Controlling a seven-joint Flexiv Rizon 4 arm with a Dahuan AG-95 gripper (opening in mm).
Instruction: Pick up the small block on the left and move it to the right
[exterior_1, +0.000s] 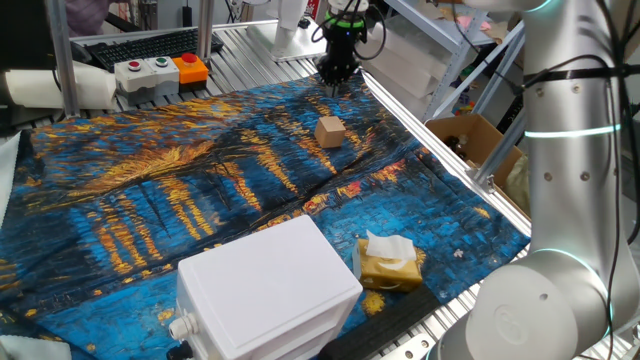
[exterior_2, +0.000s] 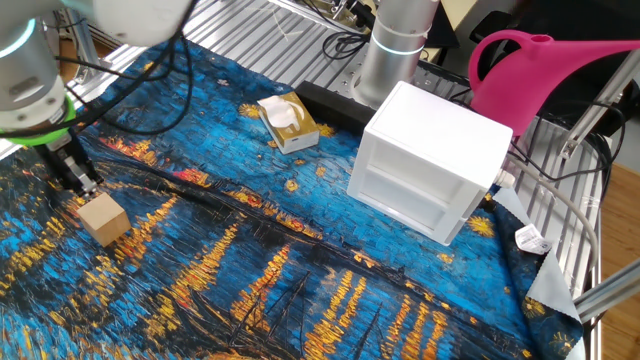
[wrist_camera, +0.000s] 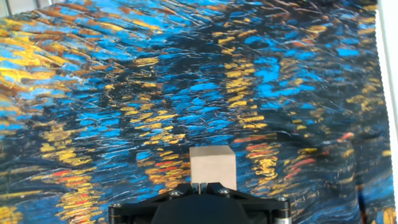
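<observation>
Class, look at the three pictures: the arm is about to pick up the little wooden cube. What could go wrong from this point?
1. The gripper sits beside the small block, not over it; a descent here might nudge it away.
2. The painted cloth is wrinkled, so the block may tilt or slide when touched.
3. Carried low across the table, it might strike the white box.

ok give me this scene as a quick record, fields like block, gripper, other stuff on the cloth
surface: blue and yellow painted cloth over the table
small block: tan cube, resting on the cloth, not held
gripper: gripper just beside the block, nothing between its fingers; shut
white box: large white box, standing on the cloth away from the block
packet: yellow-brown packet with white tissue, next to the white box
off the cloth: pink watering can; button panel
task state: block not yet picked up
</observation>
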